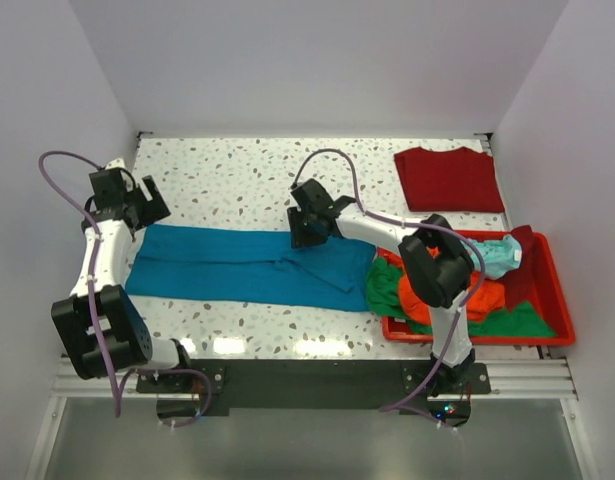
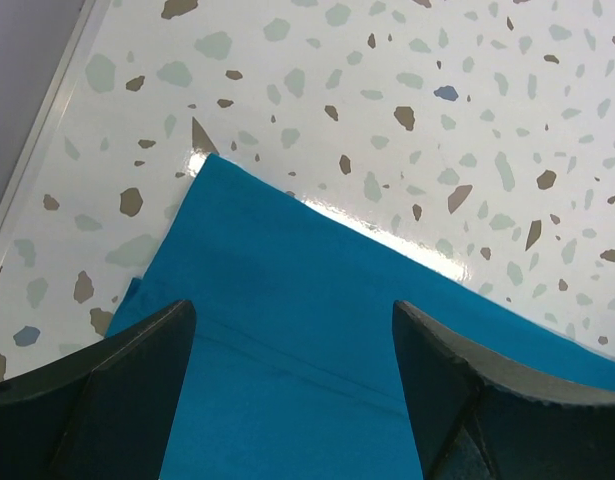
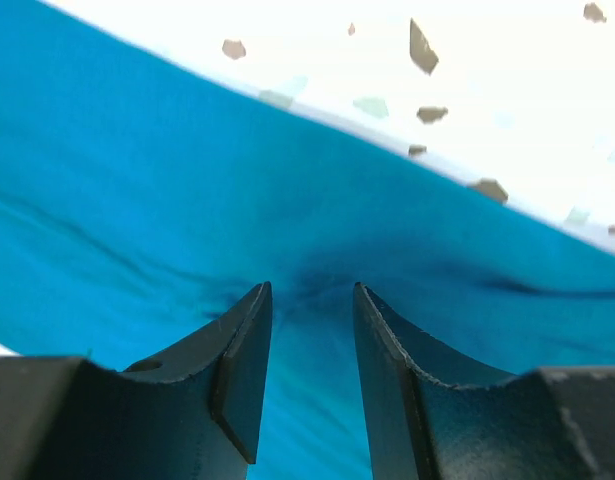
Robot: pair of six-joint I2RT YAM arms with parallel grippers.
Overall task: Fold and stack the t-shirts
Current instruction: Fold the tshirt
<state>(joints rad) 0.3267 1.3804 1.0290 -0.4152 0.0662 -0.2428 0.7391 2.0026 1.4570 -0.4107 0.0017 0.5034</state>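
Note:
The teal-blue t-shirt (image 1: pixel 247 265) lies flat as a long folded strip across the near half of the table. My left gripper (image 1: pixel 147 205) is open and empty, just above the shirt's far left corner (image 2: pixel 287 330); its point in the left wrist view is (image 2: pixel 292 305). My right gripper (image 1: pixel 305 235) is at the middle of the shirt's far edge. Its jaws stand narrowly apart (image 3: pixel 309 288), tips just above the cloth (image 3: pixel 187 200), which puckers between them. A dark red t-shirt (image 1: pixel 449 178) lies folded at the far right.
A red plastic bin (image 1: pixel 467 335) at the near right holds crumpled orange (image 1: pixel 487 297), green (image 1: pixel 385 285) and pale aqua (image 1: pixel 497 255) shirts, with a dark red cloth (image 1: pixel 522 265) draped over its far edge. White walls close in the speckled table (image 1: pixel 237 180) on three sides.

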